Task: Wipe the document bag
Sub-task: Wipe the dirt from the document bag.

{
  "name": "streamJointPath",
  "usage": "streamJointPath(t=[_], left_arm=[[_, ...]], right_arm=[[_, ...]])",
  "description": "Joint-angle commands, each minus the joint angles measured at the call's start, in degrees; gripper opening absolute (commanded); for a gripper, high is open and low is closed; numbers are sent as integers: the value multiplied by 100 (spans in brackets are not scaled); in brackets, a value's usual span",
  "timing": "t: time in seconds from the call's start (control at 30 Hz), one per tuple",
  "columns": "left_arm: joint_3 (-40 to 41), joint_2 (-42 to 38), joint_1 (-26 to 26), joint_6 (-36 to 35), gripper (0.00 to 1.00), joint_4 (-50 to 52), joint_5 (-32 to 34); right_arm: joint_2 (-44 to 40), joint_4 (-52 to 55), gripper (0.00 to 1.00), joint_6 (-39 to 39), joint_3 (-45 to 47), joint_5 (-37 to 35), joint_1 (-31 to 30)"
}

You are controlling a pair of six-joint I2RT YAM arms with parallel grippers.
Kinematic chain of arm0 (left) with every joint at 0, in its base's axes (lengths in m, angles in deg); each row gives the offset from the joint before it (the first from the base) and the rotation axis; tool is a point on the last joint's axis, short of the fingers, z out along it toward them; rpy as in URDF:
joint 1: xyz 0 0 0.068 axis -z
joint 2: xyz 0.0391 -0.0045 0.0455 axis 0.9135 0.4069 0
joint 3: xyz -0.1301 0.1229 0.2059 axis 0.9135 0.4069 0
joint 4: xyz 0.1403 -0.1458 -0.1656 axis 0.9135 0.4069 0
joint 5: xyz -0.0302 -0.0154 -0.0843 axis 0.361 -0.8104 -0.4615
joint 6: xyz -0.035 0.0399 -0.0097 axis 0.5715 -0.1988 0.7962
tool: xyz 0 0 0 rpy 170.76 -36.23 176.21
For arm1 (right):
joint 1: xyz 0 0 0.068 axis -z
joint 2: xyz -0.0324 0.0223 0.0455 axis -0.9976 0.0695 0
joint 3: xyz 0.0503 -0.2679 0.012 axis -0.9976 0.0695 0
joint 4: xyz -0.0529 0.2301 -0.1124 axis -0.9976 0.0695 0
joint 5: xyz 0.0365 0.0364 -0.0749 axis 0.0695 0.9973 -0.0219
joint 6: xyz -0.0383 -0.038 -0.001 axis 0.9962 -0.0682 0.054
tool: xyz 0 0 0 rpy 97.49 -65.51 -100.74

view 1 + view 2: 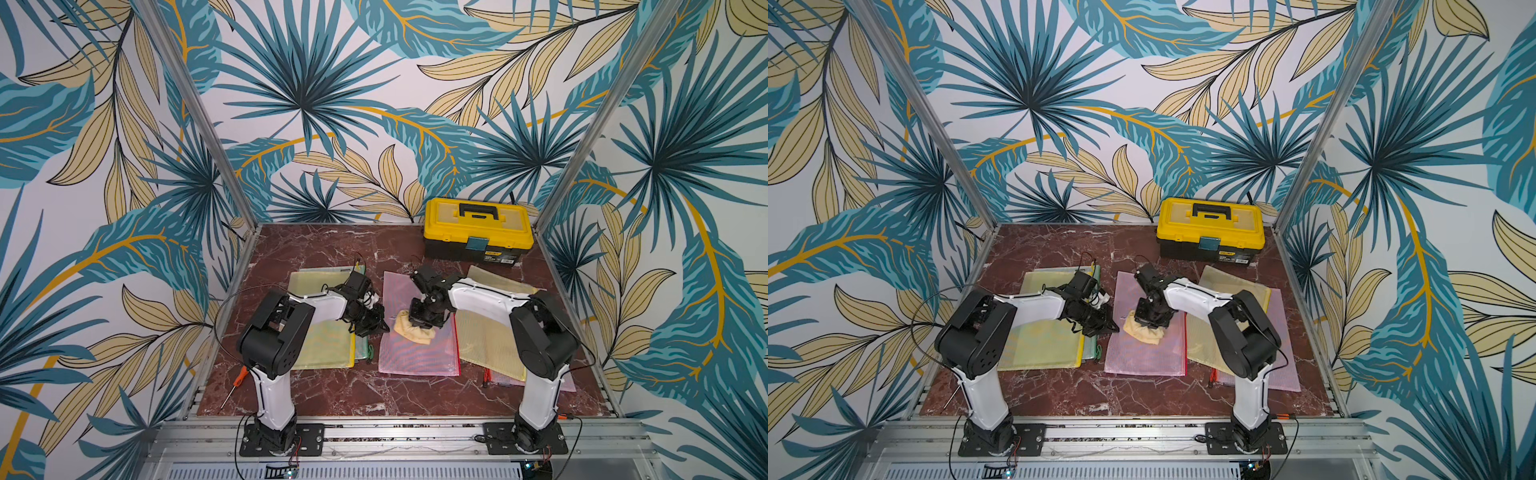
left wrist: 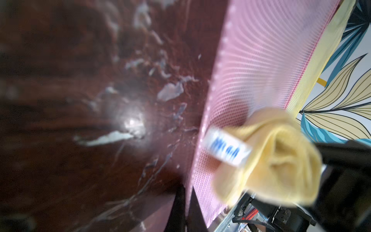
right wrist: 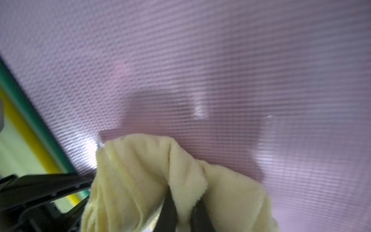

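Though crumpled, cloth [image 1: 409, 327] on document bag [image 1: 415, 358].

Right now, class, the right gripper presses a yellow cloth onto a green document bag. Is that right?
No: the document bag is pink, not green, as the right wrist view shows. The right gripper does press the yellow cloth onto it.

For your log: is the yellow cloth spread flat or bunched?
Bunched: the yellow cloth shows deep folds, pinched by the right gripper.
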State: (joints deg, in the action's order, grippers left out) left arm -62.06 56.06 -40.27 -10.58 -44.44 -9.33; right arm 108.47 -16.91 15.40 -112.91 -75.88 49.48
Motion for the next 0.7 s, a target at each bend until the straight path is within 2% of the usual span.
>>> streamJointPath(t=[0.0,0.1,0.27,0.37,0.5,0.67], left_arm=[[-179,-11,-69,108,0,38,351],[-281,-1,-84,142,0,48,290],[-305,40,-154,156,0,45,278],[-248,43,-196,192,0,41,357],[-244,43,-203,281,0,41,363],[-315,-69,-198,352,0,40,392]], right_arm=[[98,-196,0,-439,143,262,-8],[-146,94,0,-256,503,-41,145],[-1084,348,0,111,1709,-251,1026],[-1602,747,0,307,1967,-585,1382],[-1597,697,0,176,1675,-462,1053],[-426,590,0,-105,454,-250,8]])
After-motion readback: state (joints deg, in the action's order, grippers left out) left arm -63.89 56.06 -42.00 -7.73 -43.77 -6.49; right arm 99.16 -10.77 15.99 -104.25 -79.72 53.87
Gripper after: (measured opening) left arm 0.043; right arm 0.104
